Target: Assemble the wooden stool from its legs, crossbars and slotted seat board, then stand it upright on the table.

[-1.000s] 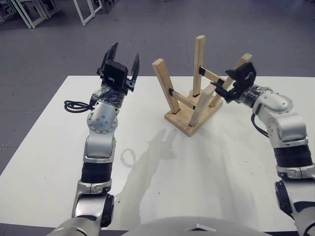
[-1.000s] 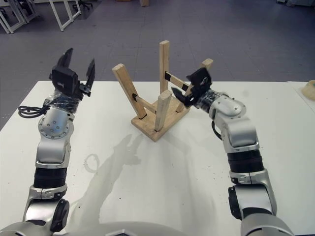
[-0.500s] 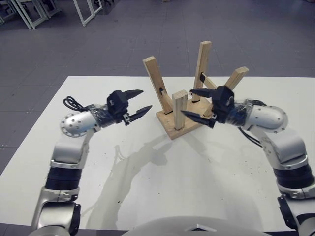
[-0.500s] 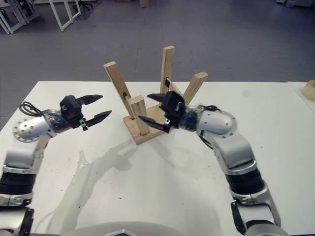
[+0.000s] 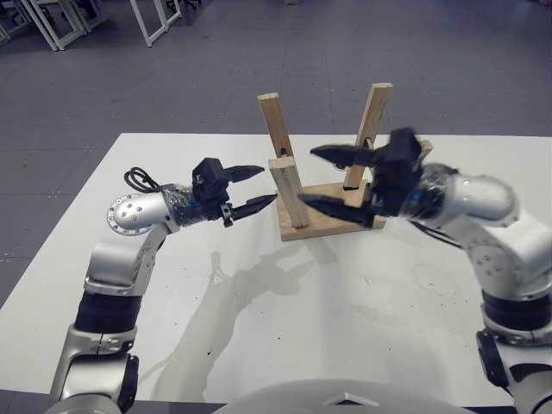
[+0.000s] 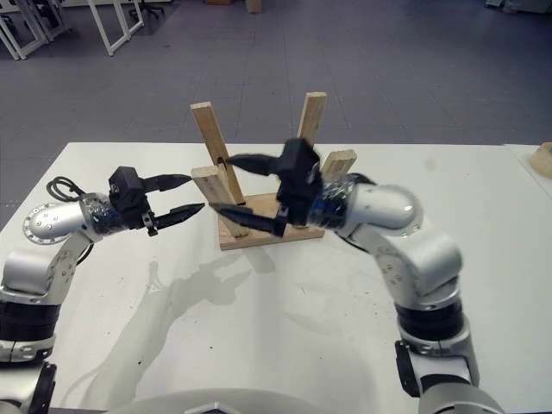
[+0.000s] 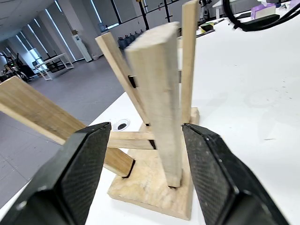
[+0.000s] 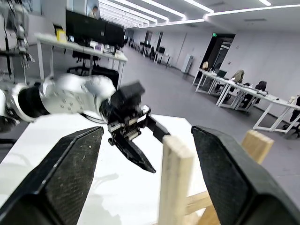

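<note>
At 12 o'clock on the white tabletop (image 5: 345,328), the stool (image 6: 259,238) sits upside down, seat board (image 5: 341,226) flat on the surface, legs up and splayed. Near leg (image 5: 287,191) stands at the board's 8 o'clock corner. Far-left leg (image 5: 274,121) is at 11 o'clock, far-right leg (image 5: 373,121) at 1 o'clock. The fourth leg is mostly hidden behind the right arm. A crossbar (image 7: 127,138) joins legs about halfway up, well above the board.

Left gripper (image 5: 269,183) hangs at the stool's 9 o'clock, above the tabletop. Its fingers (image 7: 89,161) are released and spread, tips aimed at the near leg, just short of it, grasping nothing. Right gripper (image 5: 307,176) sits on the 3 o'clock side, over the seat board. Its fingers (image 8: 77,173) are wide apart, also grasping nothing, tips just beside the near leg; contact cannot be told.

Black cable (image 5: 136,181) loops above the tabletop at 9 o'clock, behind the left arm.
</note>
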Controlling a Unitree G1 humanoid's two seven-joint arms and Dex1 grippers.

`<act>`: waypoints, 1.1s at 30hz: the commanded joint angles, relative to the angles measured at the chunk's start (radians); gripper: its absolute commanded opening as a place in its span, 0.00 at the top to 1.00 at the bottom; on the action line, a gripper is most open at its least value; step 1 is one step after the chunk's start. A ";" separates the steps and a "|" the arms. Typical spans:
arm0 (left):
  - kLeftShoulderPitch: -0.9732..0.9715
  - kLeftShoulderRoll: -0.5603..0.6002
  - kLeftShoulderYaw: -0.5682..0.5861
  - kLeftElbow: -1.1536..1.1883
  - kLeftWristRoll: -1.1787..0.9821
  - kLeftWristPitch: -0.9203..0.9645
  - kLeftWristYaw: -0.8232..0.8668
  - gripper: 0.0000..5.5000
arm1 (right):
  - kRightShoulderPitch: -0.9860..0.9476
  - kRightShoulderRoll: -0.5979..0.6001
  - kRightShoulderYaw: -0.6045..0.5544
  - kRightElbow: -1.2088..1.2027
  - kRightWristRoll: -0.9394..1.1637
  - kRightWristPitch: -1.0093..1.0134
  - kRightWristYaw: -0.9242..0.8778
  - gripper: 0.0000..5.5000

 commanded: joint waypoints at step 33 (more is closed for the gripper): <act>-0.269 -0.052 -0.077 0.389 -0.107 0.072 -0.420 0.81 | -0.235 -0.227 0.074 1.046 -0.275 -0.393 0.800 0.57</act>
